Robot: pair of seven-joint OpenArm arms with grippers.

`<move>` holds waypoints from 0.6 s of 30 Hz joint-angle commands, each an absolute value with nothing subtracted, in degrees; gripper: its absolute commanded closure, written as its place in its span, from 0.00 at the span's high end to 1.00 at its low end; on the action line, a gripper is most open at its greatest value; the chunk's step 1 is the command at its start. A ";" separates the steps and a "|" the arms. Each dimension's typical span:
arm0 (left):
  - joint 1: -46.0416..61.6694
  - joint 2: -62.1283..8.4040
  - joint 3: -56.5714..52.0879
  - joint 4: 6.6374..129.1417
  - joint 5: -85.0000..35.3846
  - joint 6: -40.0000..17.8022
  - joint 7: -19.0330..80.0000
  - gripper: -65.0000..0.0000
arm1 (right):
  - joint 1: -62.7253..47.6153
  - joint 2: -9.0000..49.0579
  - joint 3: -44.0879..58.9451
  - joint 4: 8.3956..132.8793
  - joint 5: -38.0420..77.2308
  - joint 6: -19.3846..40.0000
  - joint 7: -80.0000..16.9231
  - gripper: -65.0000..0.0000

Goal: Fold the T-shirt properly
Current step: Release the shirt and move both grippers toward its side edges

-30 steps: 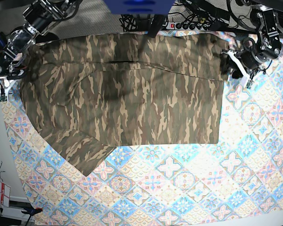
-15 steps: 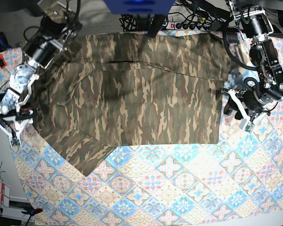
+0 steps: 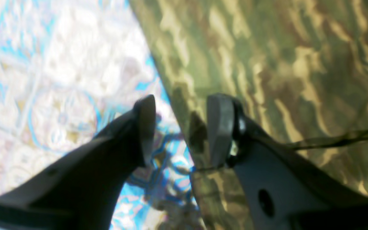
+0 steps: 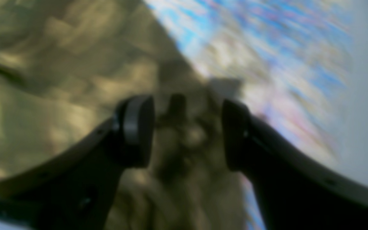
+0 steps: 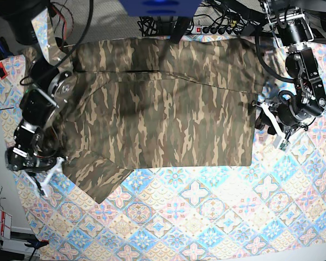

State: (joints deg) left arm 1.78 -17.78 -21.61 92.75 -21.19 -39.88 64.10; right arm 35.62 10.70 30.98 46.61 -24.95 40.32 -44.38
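The camouflage T-shirt (image 5: 163, 109) lies spread flat across the back half of the table, one sleeve (image 5: 98, 176) pointing toward the front left. My left gripper (image 5: 270, 129) stands at the shirt's right edge. In the left wrist view it (image 3: 180, 127) is open and straddles that edge, one finger over the tablecloth (image 3: 59, 64) and the other over the T-shirt (image 3: 283, 64). My right gripper (image 5: 43, 173) hovers by the sleeve at the shirt's left side. The blurred right wrist view shows it (image 4: 187, 127) open over the T-shirt (image 4: 59, 80), near the fabric's border. Neither holds anything.
The blue-pink-cream tablecloth (image 5: 206, 217) covers the table in front of the shirt. A blue object shows at the middle of the back edge. The table's left edge (image 5: 5, 179) lies close to my right gripper.
My right arm has swept from the shirt's back left corner down its left side to the sleeve. My left arm moved from the back right corner to the right edge.
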 commanded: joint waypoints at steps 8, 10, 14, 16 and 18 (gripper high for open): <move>1.10 -18.24 -21.85 93.58 -16.31 -40.00 63.25 0.40 | 41.89 14.81 26.86 32.13 -24.84 40.00 -27.03 0.62; 1.36 -18.15 -21.85 93.67 -14.99 -40.00 63.25 0.40 | 41.89 16.22 24.75 29.67 -24.84 40.00 -22.55 0.62; 1.54 -18.15 -21.85 93.67 -13.49 -40.00 63.25 0.40 | 41.80 19.30 21.76 21.93 -24.75 40.00 -15.78 0.62; 1.80 -18.15 -21.93 93.67 -13.49 -40.00 63.25 0.40 | 41.80 20.44 22.46 17.98 -24.75 40.00 -11.82 0.62; 2.33 -18.15 -21.93 93.76 -13.58 -40.00 63.25 0.40 | 41.63 21.76 23.69 14.20 -24.66 40.00 -8.04 0.62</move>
State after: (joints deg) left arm 2.94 -17.28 -21.61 92.68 -13.13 -40.14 64.10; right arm 39.57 20.73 23.51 13.30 -25.50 39.86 -9.21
